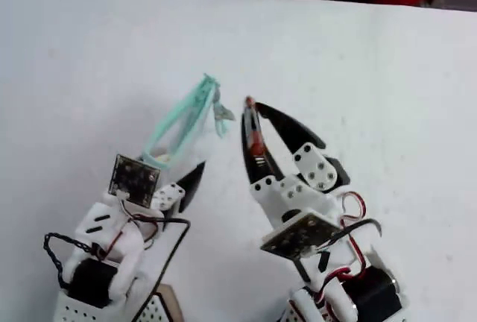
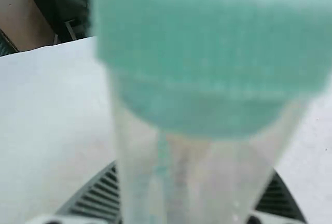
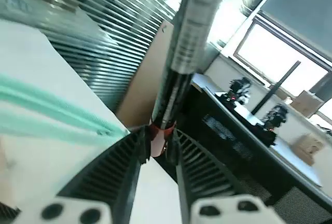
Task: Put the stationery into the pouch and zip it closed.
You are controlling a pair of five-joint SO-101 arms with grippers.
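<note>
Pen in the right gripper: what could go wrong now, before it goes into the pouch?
1. The right gripper pinches the pen near one end only, so most of it sticks out. It may pivot or slip if the tip presses on something.
2. The left gripper holds the soft pouch, and its opening looks narrow from above. The pen tip could miss it or push the pouch aside.

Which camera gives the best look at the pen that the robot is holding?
The right wrist view: the pen runs long and close, pinched by the right gripper. The high view shows it small, lying along that gripper's finger. The left wrist view faces the pouch instead.
</note>
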